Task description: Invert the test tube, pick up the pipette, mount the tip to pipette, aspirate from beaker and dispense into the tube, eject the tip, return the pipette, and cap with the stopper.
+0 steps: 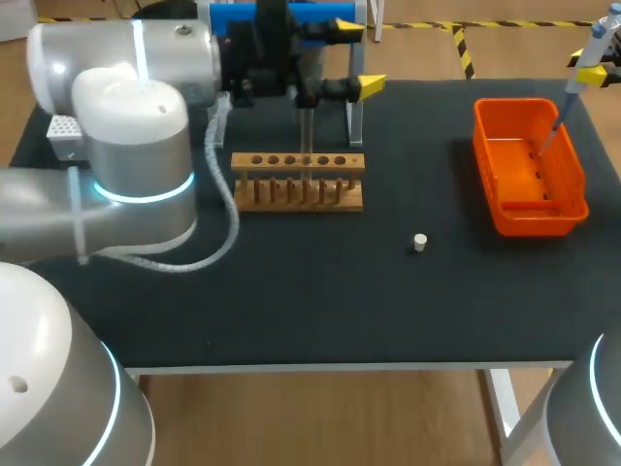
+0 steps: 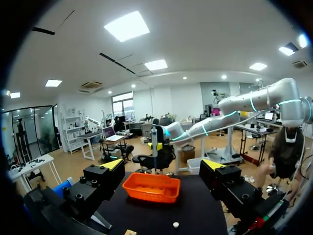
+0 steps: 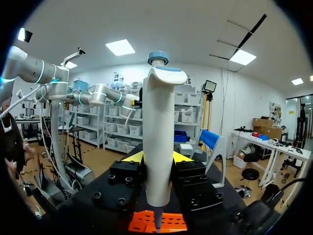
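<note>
Looking at the upper right of the head view, it all comes down to the white pipette with the blue cap [image 1: 571, 97] versus the orange plastic bin [image 1: 580, 180]. The pipette hangs right over the bin, long axis close to upright with a slight lean, blue cap up and the thin end poking down inside the bin's walls. The right gripper [image 1: 596, 62] is clamped on the pipette body from both sides; the right wrist view shows it squeezed between the yellow-tipped fingers [image 3: 182, 156] with orange directly under the nozzle. My guess is this is the eject-the-tip step, and the drop is basically straight down, so no sideways travel needed. The right arm comes in from the far right edge, wrist high above the bin. The left gripper [image 1: 357, 58] sits at upper middle, above the wooden tube rack [image 1: 298, 162], well apart from the bin, fingers spread with nothing between them in its own wrist view. The small white stopper [image 1: 419, 242] lies alone on the black table between rack and bin.
</note>
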`<move>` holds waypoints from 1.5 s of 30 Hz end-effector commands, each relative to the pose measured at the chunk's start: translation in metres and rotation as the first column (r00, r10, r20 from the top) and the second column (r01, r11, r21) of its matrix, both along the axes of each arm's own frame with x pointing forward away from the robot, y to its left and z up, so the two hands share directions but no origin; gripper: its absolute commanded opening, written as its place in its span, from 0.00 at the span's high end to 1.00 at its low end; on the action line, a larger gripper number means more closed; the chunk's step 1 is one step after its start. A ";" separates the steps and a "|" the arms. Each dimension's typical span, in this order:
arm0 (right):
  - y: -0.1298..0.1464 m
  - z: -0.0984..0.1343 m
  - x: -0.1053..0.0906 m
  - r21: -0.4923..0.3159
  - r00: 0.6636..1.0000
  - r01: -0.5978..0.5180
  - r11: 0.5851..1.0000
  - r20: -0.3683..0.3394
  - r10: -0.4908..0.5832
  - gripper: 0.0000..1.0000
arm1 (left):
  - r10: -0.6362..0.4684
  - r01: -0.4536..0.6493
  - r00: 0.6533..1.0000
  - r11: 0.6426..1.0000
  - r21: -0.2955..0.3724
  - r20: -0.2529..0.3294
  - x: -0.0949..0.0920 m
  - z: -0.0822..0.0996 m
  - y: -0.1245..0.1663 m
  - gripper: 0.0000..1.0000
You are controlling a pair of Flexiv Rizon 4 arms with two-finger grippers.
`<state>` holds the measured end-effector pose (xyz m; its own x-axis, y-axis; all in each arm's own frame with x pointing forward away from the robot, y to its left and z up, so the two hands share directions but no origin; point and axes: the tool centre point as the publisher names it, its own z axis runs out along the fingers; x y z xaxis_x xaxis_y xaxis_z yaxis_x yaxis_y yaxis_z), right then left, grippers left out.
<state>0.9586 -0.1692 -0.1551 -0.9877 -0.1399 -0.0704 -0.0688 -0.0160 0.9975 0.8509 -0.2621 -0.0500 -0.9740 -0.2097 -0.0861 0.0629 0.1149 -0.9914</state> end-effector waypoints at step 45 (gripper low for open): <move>-0.001 0.000 0.001 -0.002 1.000 -0.003 1.000 0.001 0.003 1.00 | -0.059 0.060 0.998 0.998 0.023 -0.008 0.052 0.020 -0.174 1.00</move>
